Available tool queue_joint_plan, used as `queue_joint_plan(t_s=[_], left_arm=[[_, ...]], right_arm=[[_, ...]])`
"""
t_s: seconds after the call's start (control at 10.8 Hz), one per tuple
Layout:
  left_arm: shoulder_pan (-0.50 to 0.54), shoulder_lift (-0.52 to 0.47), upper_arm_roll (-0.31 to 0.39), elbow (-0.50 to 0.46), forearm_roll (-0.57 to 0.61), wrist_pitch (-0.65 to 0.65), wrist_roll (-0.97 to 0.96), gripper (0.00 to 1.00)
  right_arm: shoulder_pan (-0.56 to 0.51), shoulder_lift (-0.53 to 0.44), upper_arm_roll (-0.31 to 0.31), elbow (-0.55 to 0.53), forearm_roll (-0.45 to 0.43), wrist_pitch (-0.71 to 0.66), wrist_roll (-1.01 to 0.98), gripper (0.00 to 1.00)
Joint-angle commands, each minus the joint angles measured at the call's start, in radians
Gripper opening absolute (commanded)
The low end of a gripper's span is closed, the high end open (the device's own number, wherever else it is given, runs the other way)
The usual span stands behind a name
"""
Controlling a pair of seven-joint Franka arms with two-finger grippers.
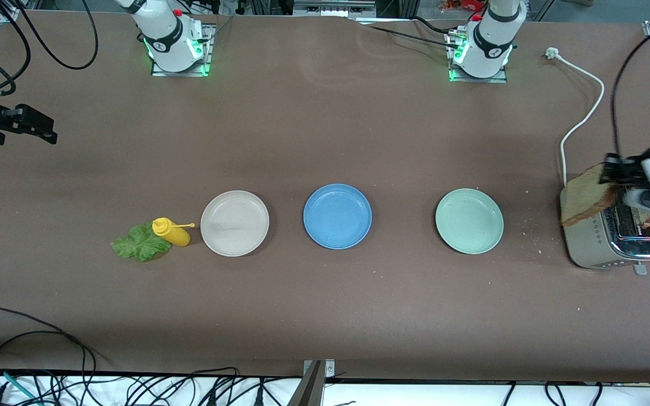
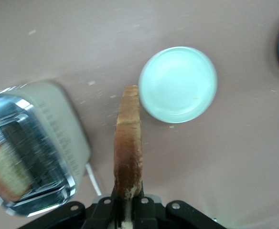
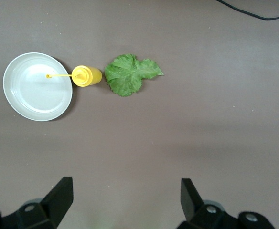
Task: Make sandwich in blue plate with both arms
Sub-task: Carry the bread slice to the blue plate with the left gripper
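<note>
Blue plate (image 1: 337, 216) bare; toaster (image 1: 613, 239) holds slice; left gripper (image 2: 128, 202) grips bread slice (image 2: 128, 143).

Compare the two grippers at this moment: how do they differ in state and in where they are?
The left gripper is shut on a bread slice, while the right gripper is open and holds nothing. The left gripper hangs over the toaster at the left arm's end of the table; the right gripper is up over bare table at the right arm's end, looking down on the lettuce leaf and yellow bottle. Both are black and off the table.
</note>
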Motion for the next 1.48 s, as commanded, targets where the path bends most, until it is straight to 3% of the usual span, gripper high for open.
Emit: queue_joint_plan(t_s=[0.0,0.19,0.56,0.93,1.11,1.3,1.39], left_arm=[[-0.075,0.065,-0.112,0.002,-0.082,-0.020,-0.139,0.00],[-0.196,0.135,-0.113,0.011,-0.168,-0.006,-0.231,0.00],[-0.333,0.273,-0.113,0.013,-0.399,0.237,-0.322,0.00],[-0.371,0.465,-0.113,0.008,-0.691,0.492,-0.255,0.00],[-0.359,0.537,-0.110,0.004,-0.888,0.531,-0.090,0.00],[-0.347,0.582,-0.100,0.001,-0.950,0.546,0.024,0.00],[-0.333,0.599,-0.100,-0.001,-0.957,0.544,0.049,0.15]], right_arm=[[-0.005,0.002,-0.002,0.015,0.014,-0.013,-0.019,1.00],[-0.005,0.002,-0.002,0.015,0.014,-0.011,-0.019,1.00],[-0.006,0.002,-0.002,0.015,0.015,-0.008,-0.002,1.00],[-0.009,0.003,-0.002,0.015,0.015,-0.005,-0.005,1.00],[-0.011,0.009,-0.002,0.015,0.012,-0.005,-0.016,1.00],[-0.011,0.009,-0.013,0.015,0.014,-0.005,-0.016,1.00],[-0.009,0.009,-0.013,0.015,0.014,-0.005,-0.016,1.00]])
